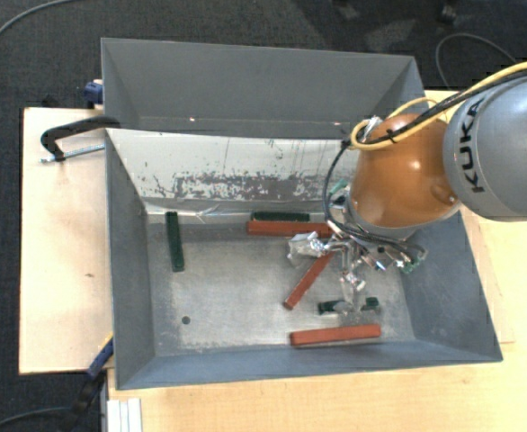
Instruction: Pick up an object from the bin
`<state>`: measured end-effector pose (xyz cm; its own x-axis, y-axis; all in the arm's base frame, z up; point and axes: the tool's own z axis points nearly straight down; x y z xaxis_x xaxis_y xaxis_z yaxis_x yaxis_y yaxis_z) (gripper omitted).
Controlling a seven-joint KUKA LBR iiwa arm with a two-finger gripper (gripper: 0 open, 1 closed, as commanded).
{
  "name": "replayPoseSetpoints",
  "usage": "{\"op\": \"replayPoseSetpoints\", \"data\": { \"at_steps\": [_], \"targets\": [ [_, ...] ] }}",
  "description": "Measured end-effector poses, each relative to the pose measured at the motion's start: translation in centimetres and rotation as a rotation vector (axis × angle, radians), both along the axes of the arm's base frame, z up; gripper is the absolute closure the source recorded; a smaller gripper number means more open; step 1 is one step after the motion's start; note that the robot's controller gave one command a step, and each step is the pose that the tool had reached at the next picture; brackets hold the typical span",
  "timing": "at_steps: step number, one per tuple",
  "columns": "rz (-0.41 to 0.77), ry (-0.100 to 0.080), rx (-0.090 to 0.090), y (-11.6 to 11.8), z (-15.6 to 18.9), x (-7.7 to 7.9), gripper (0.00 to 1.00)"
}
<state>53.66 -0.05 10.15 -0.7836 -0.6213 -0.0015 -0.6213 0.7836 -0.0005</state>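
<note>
Orange wrist cover [398, 174] sits at three o'clock; beneath, the gripper [352, 284] hangs over a small dark-green piece [338, 307] at four o'clock, probably aligning a grasp; clenched or released, unclear.

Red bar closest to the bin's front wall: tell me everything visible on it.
The red bar is a long, thin, straight stick, brownish red and matte, possibly painted wood or plastic. It looks whole. It lies flat on the bin floor in the front right part, nearly parallel to the front wall. Only the floor seems to touch it. A short dark green piece lies just behind it, apart. The end effector is farther back, not on it.
</note>
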Motion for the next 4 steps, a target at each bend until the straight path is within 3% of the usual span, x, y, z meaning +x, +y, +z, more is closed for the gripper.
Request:
{"op": "replayPoseSetpoints", "data": {
  "at_steps": [1, 2, 3, 4],
  "targets": [
    [0.159, -0.01, 0.002, 2.6, 2.3, 4.3, 0.0],
    [0.483, 0.004, -0.001, -1.7, -3.2, 2.1, 0.0],
    [0.505, -0.007, 0.002, 1.8, -3.0, 4.0, 0.0],
    [0.501, -0.004, 0.001, 1.6, -3.1, 3.9, 1.0]
  ]
}}
